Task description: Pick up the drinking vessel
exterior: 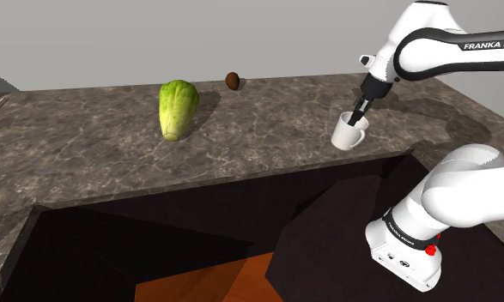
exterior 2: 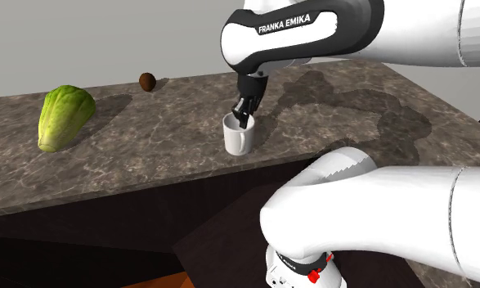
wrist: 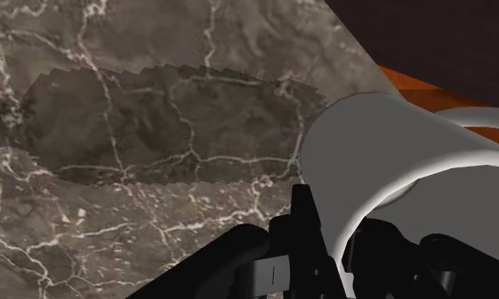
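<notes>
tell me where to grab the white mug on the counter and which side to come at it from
Take the white mug by its wall at the rim, coming straight down from above. It stands upright on the marble counter with its mouth open upward, so the thin wall gives a narrow pinch, while the body looks wide. The gripper hangs right at that rim.

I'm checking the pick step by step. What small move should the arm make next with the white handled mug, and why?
Probably a short, straight lift. The black gripper seems to clasp the wall of the white handled mug at its rim, one finger inside, and the mug stands on the dark marbled counter.
</notes>
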Action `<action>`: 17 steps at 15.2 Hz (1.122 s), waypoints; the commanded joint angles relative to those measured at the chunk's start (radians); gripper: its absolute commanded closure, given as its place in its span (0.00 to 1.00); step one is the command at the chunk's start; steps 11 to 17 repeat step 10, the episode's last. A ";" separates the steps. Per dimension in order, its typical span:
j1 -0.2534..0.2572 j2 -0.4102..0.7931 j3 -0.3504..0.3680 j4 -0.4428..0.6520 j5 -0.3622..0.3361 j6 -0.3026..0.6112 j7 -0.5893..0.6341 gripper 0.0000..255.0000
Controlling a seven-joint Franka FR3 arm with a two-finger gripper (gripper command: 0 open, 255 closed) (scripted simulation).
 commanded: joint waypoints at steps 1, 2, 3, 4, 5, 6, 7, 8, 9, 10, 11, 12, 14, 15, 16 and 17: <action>0.001 -0.010 0.006 0.023 0.004 -0.033 0.002 1.00; 0.002 -0.013 0.008 0.034 0.006 -0.048 0.003 1.00; 0.003 -0.017 0.011 0.046 0.008 -0.063 0.004 1.00; 0.004 -0.020 0.014 0.058 0.010 -0.077 0.005 1.00; 0.005 -0.022 0.017 0.070 0.012 -0.092 0.006 1.00; 0.006 -0.024 0.019 0.082 0.014 -0.106 0.007 1.00; 0.007 -0.026 0.022 0.094 0.016 -0.120 0.008 1.00; 0.008 -0.028 0.024 0.107 0.018 -0.134 0.009 1.00; 0.008 -0.028 0.025 0.109 0.019 -0.136 0.009 1.00; 0.008 -0.028 0.025 0.109 0.019 -0.136 0.009 1.00; 0.008 -0.028 0.025 0.109 0.019 -0.136 0.009 1.00; 0.008 -0.028 0.025 0.109 0.019 -0.136 0.009 1.00; 0.008 -0.028 0.025 0.109 0.019 -0.136 0.009 1.00; 0.008 -0.028 0.025 0.109 0.019 -0.136 0.009 1.00; 0.008 -0.028 0.025 0.109 0.019 -0.136 0.009 1.00; 0.008 -0.028 0.025 0.109 0.019 -0.136 0.009 1.00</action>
